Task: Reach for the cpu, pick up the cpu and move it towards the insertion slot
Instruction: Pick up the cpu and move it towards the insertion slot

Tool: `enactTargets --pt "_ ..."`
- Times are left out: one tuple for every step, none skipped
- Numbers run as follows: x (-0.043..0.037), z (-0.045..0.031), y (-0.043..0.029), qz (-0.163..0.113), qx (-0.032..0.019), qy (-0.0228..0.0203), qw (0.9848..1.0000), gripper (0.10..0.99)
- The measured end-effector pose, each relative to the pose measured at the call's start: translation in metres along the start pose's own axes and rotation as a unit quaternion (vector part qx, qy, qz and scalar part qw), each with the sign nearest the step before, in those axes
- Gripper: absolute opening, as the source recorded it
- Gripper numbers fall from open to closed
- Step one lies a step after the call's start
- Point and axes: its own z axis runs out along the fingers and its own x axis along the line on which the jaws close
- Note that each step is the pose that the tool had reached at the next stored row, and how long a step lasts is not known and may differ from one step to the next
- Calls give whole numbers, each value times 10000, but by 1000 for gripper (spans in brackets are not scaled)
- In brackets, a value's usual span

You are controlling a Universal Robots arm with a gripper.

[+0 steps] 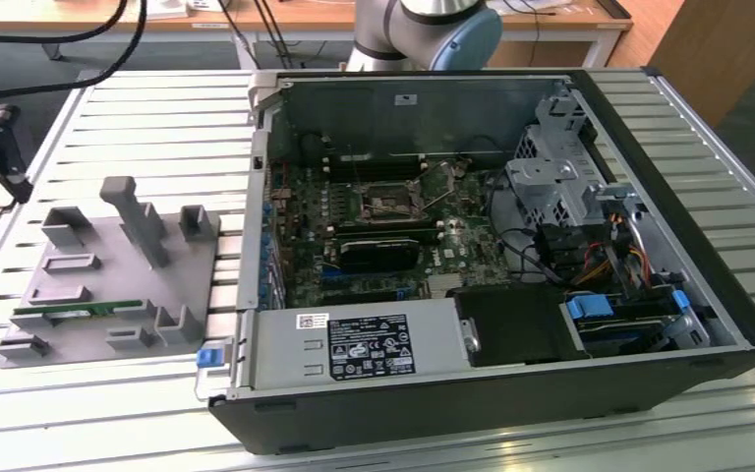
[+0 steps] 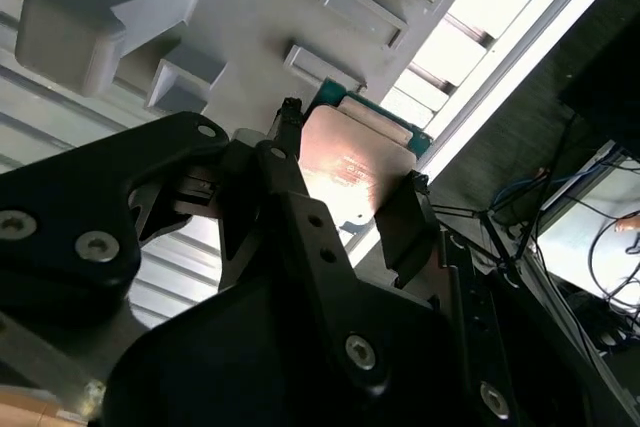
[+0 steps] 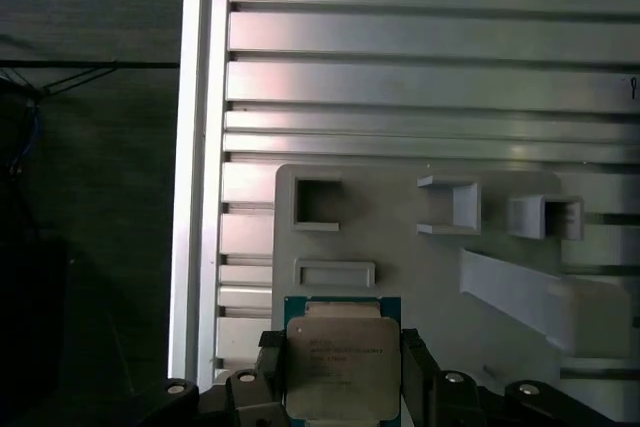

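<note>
The cpu (image 3: 343, 372), a flat square chip with a silver top and a thin green rim, sits between my gripper's (image 3: 343, 387) two black fingers. In the second wrist view the cpu (image 2: 357, 160) catches a warm glare, and the gripper (image 2: 348, 169) is shut on its two opposite edges. Beneath it lies the grey plastic tray (image 3: 400, 252), near the tray's corner by the table edge. The insertion slot (image 1: 387, 205), a square socket with a silvery frame, sits on the motherboard inside the open computer case (image 1: 483, 413), far from the tray in the exterior view.
The grey tray (image 1: 89, 285) lies on the slatted metal table (image 1: 154, 128) at the exterior view's left, with upright posts and a green memory stick (image 1: 76, 311). Drive cages and cables crowd the case's right side. The arm's base (image 1: 431, 29) stands behind the case.
</note>
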Motion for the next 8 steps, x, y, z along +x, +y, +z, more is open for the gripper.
enactTargets --pt "0 -33 6 0 0 0 10000 545" --pt "1 -67 14 1 1 0 10000 545" --pt "1 -102 20 1 2 0 10000 545" --pt "0 -140 25 1 3 -1 10000 545" --pt "0 -176 28 1 4 -1 10000 545" --pt "0 -214 31 1 5 0 10000 545" --pt "1 -253 35 2 5 0 10000 545" --pt "1 -291 39 2 5 0 10000 545"
